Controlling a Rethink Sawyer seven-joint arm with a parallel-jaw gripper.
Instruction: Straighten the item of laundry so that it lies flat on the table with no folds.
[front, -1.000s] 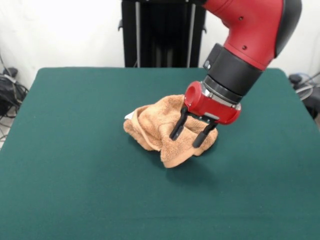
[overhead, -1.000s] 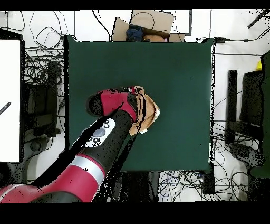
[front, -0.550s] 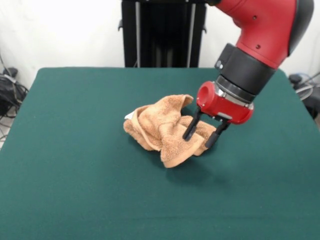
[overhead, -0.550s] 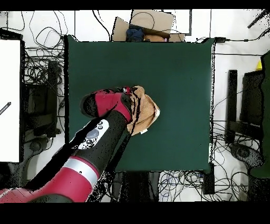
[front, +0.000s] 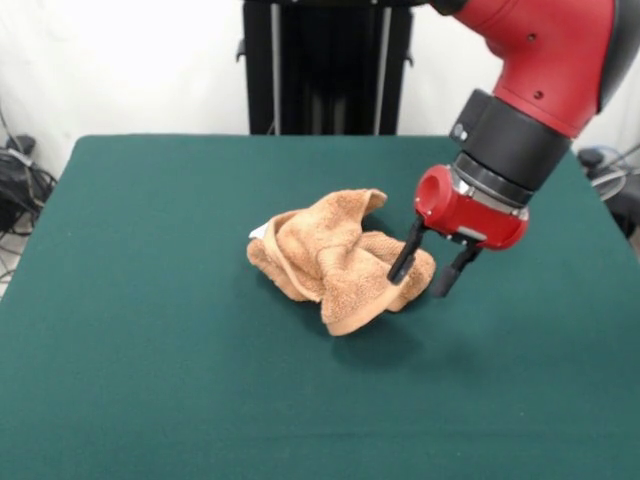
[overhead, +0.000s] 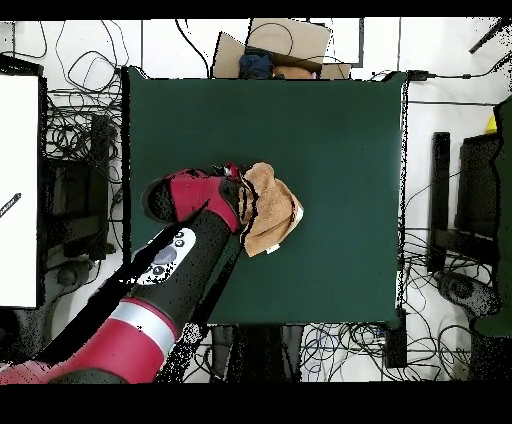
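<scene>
The item of laundry (front: 335, 258) is an orange-tan towel, crumpled in a heap near the middle of the green table (front: 150, 380), with a small white tag at its left edge. In the overhead view the towel (overhead: 272, 210) lies just right of the red arm. My gripper (front: 425, 272) is open at the towel's right edge. One black finger (front: 404, 257) hovers over the cloth and the other stands just off it over the felt. Nothing is held between them.
Bare green felt surrounds the towel on all sides. Cables (overhead: 80, 150), a white board (overhead: 20, 190) and dark equipment lie on the floor around the table (overhead: 340, 130). A cardboard box (overhead: 285, 45) sits beyond its top edge.
My gripper has moved right in the front view, off the top of the heap to its right edge. The towel has kept almost the same shape and place.
</scene>
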